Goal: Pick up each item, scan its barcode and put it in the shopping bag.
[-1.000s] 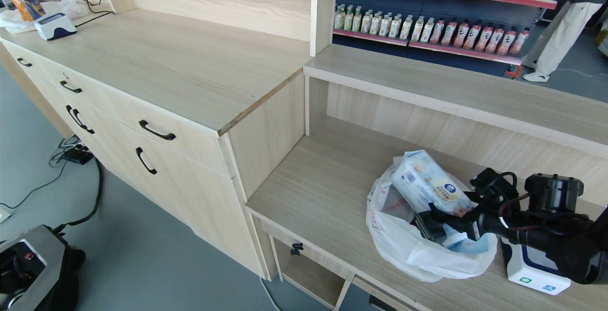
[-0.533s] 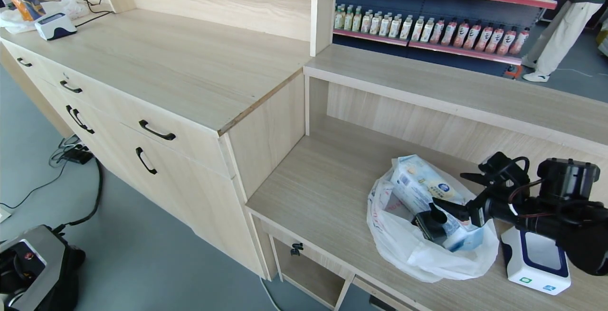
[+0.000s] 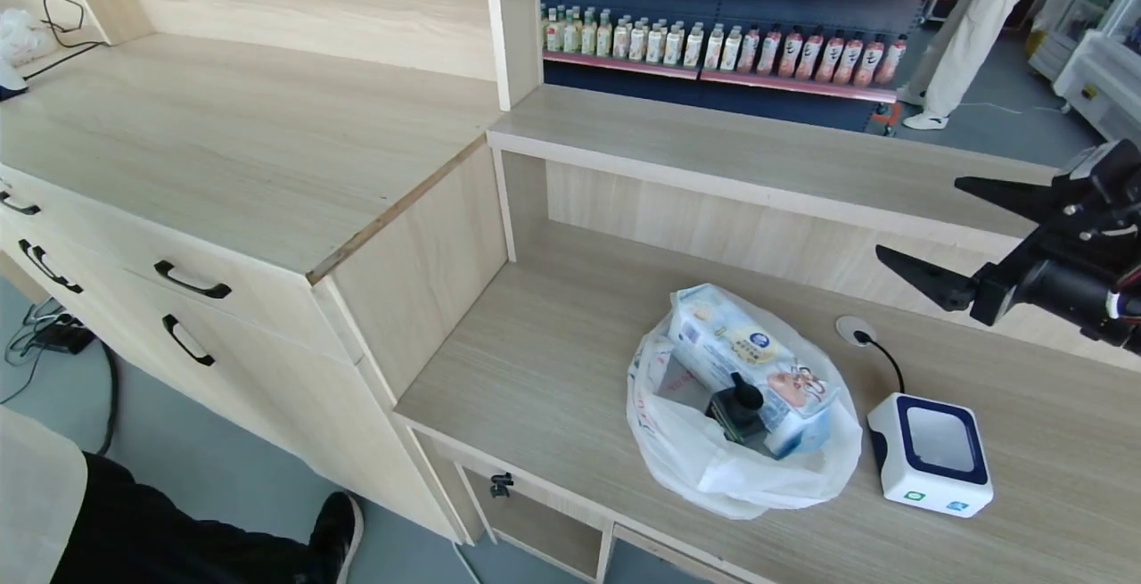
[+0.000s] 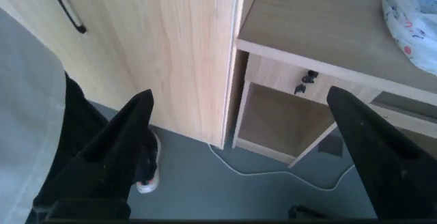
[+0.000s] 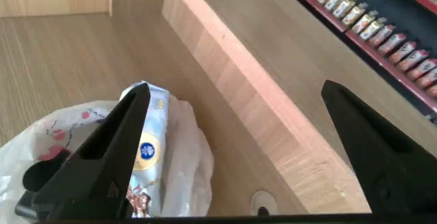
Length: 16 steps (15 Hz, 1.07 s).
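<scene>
Head view: the pale wood-grain tabletop (image 3: 553, 361) carries a limp white thin-plastic shopping bag (image 3: 713, 477), mouth open, just beside the white, navy-faced square barcode scanner (image 3: 931, 455). Inside the bag lies a pale-blue film-wrapped tissue pack (image 3: 740, 352), probably light, squashy and slippery, best pinched across its narrow sides. A small black capped item (image 3: 738, 406) rests against it. The right gripper (image 3: 918, 216) hangs above the tabletop, spread wide and empty. The left gripper (image 4: 239, 93) is likewise spread and empty, over the floor.

Wooden counter (image 3: 267, 147), bottle shelves (image 3: 713, 40)
</scene>
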{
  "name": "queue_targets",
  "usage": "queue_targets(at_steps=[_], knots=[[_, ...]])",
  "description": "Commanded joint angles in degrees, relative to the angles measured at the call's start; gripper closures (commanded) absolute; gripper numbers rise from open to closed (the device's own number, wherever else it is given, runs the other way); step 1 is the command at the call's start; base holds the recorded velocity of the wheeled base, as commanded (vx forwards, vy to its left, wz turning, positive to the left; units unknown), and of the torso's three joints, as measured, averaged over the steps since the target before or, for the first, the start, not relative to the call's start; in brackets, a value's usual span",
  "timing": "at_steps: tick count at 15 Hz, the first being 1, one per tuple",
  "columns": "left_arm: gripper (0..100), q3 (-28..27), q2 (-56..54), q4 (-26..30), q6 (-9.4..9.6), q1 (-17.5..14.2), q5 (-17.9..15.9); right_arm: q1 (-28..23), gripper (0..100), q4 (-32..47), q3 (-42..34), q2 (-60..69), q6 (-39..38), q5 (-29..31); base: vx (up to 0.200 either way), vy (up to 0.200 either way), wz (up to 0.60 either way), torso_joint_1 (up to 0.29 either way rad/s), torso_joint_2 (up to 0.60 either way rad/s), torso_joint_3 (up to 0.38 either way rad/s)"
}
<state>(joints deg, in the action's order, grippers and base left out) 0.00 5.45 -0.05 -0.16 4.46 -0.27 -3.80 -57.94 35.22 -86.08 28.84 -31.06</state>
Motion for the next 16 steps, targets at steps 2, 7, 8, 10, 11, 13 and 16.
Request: queue_targets(at_steps=[2,7,8,10,11,13,16], knots=[[0,0.00,0.00,-0.04,-0.02,0.02,0.00,2.84,0,5.03,5.91,8.91,-0.72,3.90,0.000,0.000,-0.60,0.000,0.00,0.002],[0,0.00,0.09,-0.04,-0.02,0.02,0.00,2.40,0,25.69,5.65,19.98,-14.96,33.70,0.000,0.000,-0.48,0.004,0.00,0.000],[0,0.00,0.00,-0.04,-0.02,0.02,0.00,1.08,0,25.77,-1.29,24.38,-18.12,35.63,0.000,0.000,0.00,0.000,0.00,0.000],[0,0.00,0.00,-0.04,-0.02,0.02,0.00,-5.78,0,24.28,-15.97,32.99,-18.65,35.54,0.000,0.000,0.00,0.000,0.00,0.000],[0,0.00,0.09,-0.04,-0.02,0.02,0.00,-6.13,0,23.31,-21.24,35.98,-19.09,35.37,0.000,0.000,0.00,0.000,0.00,0.000],[0,0.00,0.00,-0.04,-0.02,0.02,0.00,-6.13,0,27.18,-35.22,51.10,-21.46,32.03,0.000,0.000,0.00,0.000,0.00,0.000],[0,0.00,0.00,-0.04,-0.02,0.02,0.00,-5.95,0,53.02,-35.22,72.98,-28.76,32.56,0.000,0.000,0.00,0.000,0.00,0.000]])
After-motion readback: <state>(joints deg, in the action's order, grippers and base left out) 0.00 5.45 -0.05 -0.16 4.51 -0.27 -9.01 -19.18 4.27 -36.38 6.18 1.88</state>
